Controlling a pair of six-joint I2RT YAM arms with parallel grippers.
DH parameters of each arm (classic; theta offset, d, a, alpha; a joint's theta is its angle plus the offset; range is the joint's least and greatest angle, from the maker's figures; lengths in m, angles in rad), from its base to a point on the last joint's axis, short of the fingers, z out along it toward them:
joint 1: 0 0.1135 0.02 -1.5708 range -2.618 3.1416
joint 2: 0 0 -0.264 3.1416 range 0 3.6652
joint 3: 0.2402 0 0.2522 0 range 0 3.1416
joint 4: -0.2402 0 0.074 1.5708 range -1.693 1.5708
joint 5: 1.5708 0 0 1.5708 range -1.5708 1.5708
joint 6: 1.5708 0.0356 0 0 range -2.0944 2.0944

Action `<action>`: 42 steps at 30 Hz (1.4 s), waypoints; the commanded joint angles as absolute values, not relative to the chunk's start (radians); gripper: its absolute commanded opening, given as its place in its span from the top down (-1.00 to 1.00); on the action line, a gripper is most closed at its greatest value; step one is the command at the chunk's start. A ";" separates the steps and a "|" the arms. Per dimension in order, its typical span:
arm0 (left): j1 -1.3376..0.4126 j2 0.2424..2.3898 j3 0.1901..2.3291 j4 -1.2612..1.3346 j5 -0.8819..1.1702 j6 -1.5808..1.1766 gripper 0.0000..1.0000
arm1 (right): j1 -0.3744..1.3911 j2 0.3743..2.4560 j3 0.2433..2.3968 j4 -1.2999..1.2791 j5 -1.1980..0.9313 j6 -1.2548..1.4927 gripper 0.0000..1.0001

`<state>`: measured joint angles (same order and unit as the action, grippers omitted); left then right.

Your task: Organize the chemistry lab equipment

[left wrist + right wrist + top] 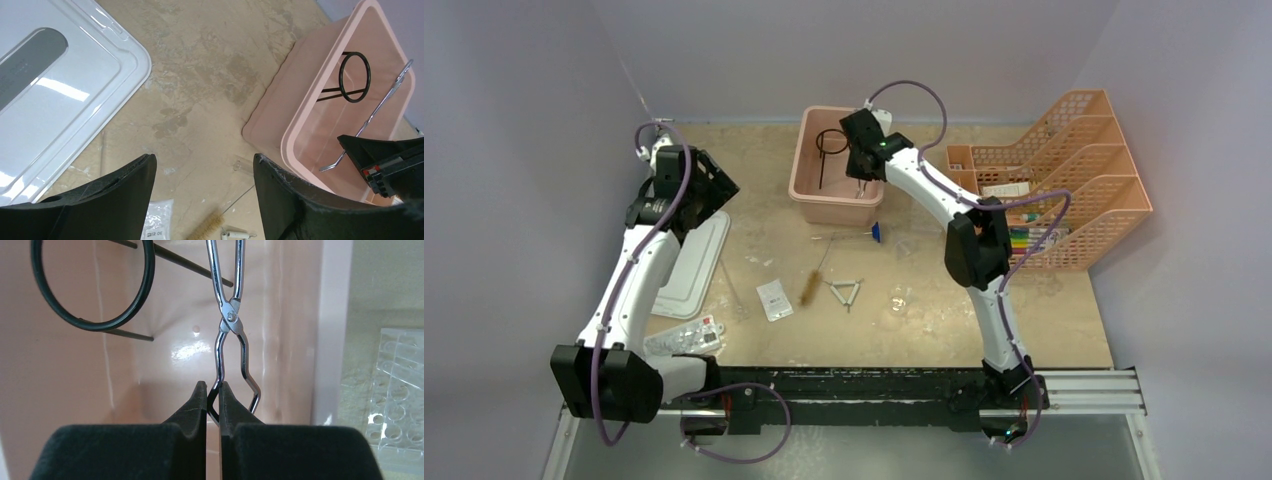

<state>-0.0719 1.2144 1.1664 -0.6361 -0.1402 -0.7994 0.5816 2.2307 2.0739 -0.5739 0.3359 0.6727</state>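
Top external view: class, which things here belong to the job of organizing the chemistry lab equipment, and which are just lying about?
Part of the job: metal scissor-like tongs, black wire ring with stem, wire triangle, thin blue-tipped rod, small white packet, brown bristle brush, pink plastic tub.

Not for sorting, just lying about: white plastic lid, orange mesh organizer racks.

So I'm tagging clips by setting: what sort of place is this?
Likely a mock chemistry bench inside a robot enclosure: metal tongs and a black wire ring in a pink tub, a bristle brush nearby.
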 commanded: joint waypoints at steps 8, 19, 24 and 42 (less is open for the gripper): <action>-0.064 1.246 1.188 -0.584 -0.145 -0.755 -0.40 | 0.583 2.299 2.163 -0.609 0.432 0.671 0.93; -0.064 1.256 1.198 -0.587 -0.144 -0.744 -0.40 | 0.583 2.310 2.215 -0.597 0.473 0.596 0.27; -0.064 1.263 1.205 -0.584 -0.134 -0.746 -0.40 | 0.585 2.244 2.209 -0.541 0.498 0.551 0.12; -0.068 1.242 1.158 -0.516 0.034 -0.683 -0.37 | 0.600 1.792 1.779 -0.308 0.100 0.305 0.00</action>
